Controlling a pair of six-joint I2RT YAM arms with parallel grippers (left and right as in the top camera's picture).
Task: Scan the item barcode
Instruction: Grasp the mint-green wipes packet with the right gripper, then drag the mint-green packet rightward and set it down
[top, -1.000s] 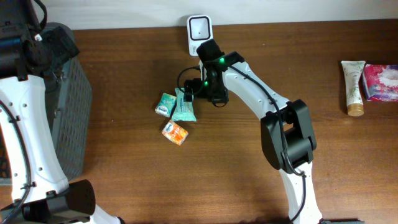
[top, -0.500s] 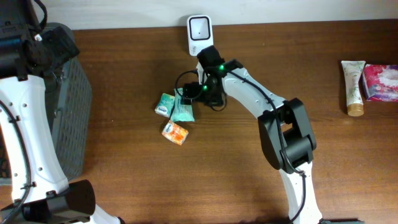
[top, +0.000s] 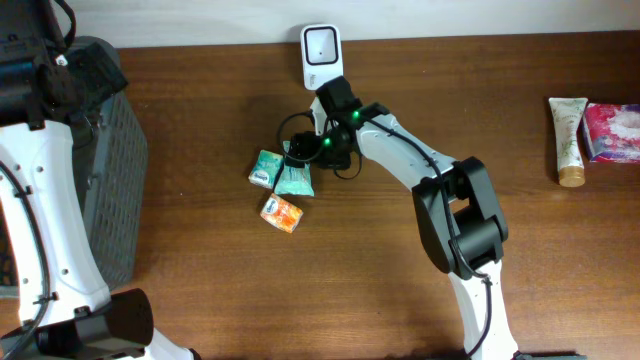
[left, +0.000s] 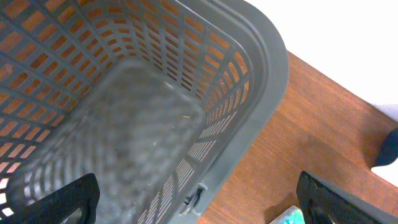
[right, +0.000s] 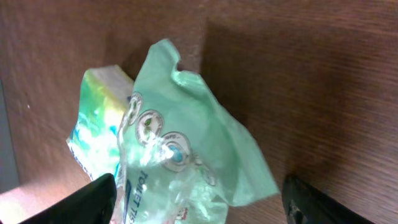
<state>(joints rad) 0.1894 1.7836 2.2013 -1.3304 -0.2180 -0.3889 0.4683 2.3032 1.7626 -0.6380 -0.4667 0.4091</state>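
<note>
Right wrist: R pincer (right: 199, 190) wide astride green tissue pkt (right: 186, 155).

right claw (top: 297, 152) at the top edge of a green packet (top: 295, 182), white scanner (top: 320, 46) behind

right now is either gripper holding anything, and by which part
Nothing held: right gripper open astride the green packet, left gripper open over the basket.

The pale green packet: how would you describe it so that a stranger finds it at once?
Start at the white scanner at the back edge of the table; just in front, slightly left, lie three small packets. The pale green packet is the rightmost one, a crinkled wrapper, longer than the teal pack on its left and the orange pack in front.
</note>
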